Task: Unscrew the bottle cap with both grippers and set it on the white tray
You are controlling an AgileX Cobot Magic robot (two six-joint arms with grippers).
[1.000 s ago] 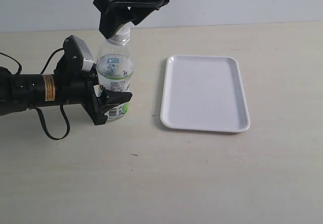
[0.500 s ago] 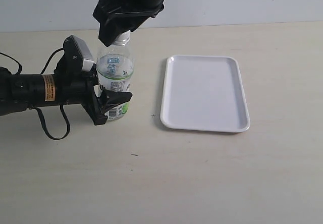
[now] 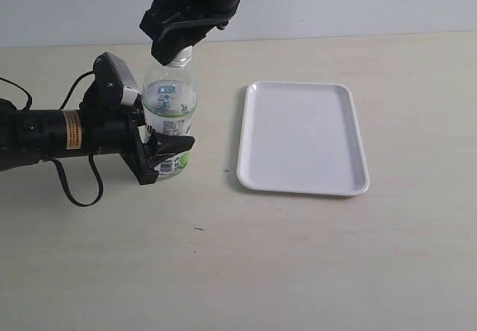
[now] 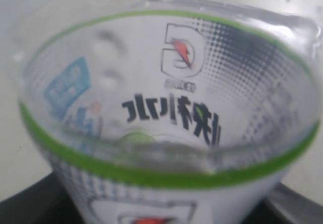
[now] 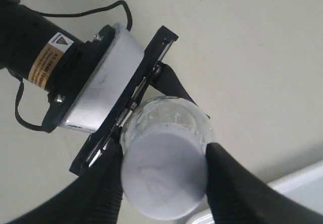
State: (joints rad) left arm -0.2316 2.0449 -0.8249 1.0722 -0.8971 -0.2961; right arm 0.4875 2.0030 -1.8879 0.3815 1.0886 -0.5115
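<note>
1. Compared with a second earlier, the right gripper had come lower over the top of the bottle. It had closed on the pale top that had shown beneath its fingers then. The bottle, the left gripper and the white tray lay as before.
2. The bottle stood upright on the table, long axis vertical and neck up, left of the tray and apart from it. The tray lay bare.
3. The left gripper, reaching in sideways, was clamped on the bottle's lower body across the label.
4. The right wrist view showed the bottle cap: still on the neck, with a black finger pressed against each side.
5. The left wrist view showed just the label close up, with green bands and dark lettering, blurred.
</note>
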